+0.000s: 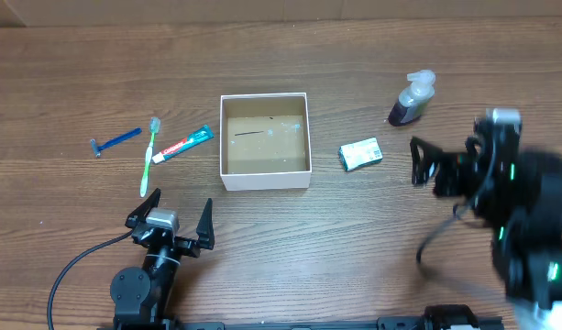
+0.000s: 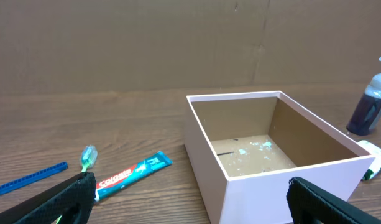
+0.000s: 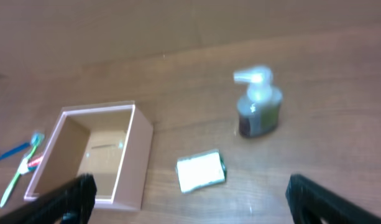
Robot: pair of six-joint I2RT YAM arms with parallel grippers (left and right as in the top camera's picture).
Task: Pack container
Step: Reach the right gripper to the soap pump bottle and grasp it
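- While nothing lies yet in the container (image 1: 265, 180), the task is at its very start: a first item has to be chosen and reached for.
- The left gripper (image 1: 170, 218) is spread wide and empty. The container sits just ahead of it, a little to its right, with its brown floor bare.
- Ahead and to this gripper's left lie the toothpaste tube (image 1: 181, 145), the toothbrush (image 1: 149, 156) and the razor (image 1: 115, 140) (tube and brush nearly meet at one end; whether they touch I cannot tell).
- The right gripper (image 1: 416, 161) is likewise splayed and grasps nothing. The green-and-white packet (image 3: 201, 171) lies straight ahead of it, the pump bottle (image 3: 258, 109) beyond and to its right, and the container ahead to its left.
- The packet looks the easiest first pick. The right gripper needs to descend with its fingers straddling the packet's short sides, close, lift clear of the thin wall, then release over the floor.
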